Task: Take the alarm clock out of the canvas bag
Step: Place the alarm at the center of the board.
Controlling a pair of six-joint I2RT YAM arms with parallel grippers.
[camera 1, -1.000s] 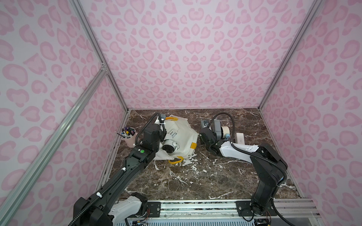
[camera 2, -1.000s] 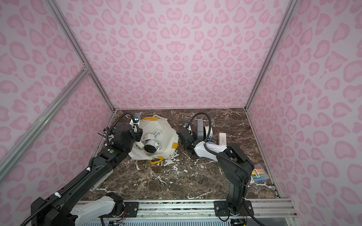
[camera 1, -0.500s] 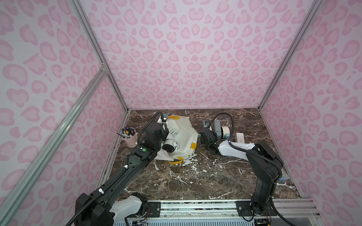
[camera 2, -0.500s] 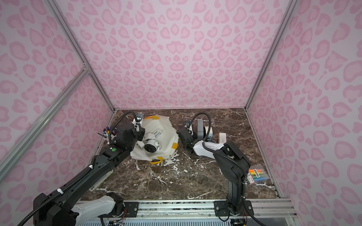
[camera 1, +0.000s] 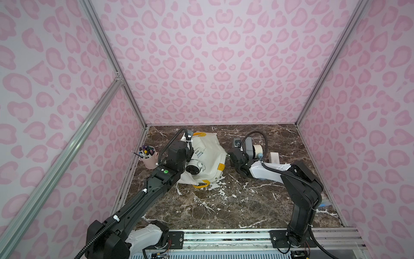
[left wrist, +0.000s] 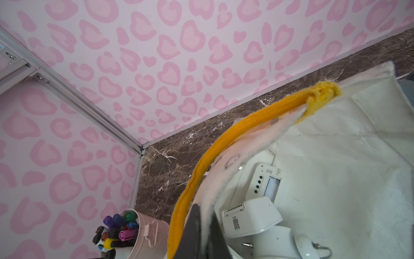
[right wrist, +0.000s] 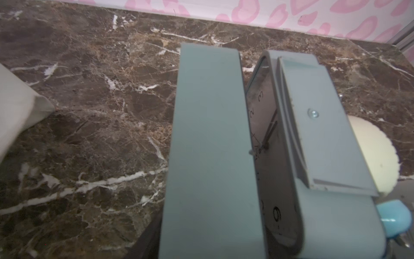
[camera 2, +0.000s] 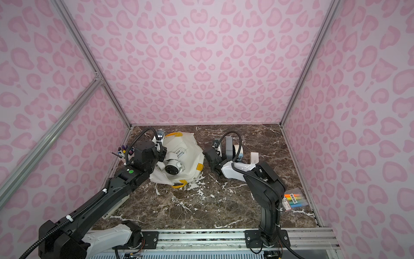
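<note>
**Left side.** A pink pen bucket (camera 1: 149, 159) stands clear of the work, near the wall.

**Left end effector** (left wrist: 202, 222): clenched on the rim cloth of the canvas bag (camera 1: 209, 152), just beside its yellow strap handle (left wrist: 224, 143). The rim is lifted, so the mouth gapes.

**Bag contents.** A white twin-bell alarm clock (camera 1: 194, 168) lies in the open mouth, not yet out. A white digital clock (left wrist: 266, 186) lies beside it, deeper in.

**Right end effector** (camera 1: 242, 155): low over the tabletop (camera 1: 224, 201), to the right of the bag and apart from it. A grey clock (right wrist: 264, 139) stands upright directly before it, outside the bag. The fingers are mostly hidden, so I cannot tell whether they grip this clock or are released.

**Assessment.** The step in hand appears to be parting from the grey clock at its resting place.

**Recommendations.**
- Spread the fingers fully before any withdrawal.
- Back off along the line of approach, because a sideways drag would likely topple the upright clock.
- The left grasp should hold height and tension on the rim, since a slack mouth would cover the white alarm clock.
- For that clock, take the body rather than the bells or top loop.
</note>
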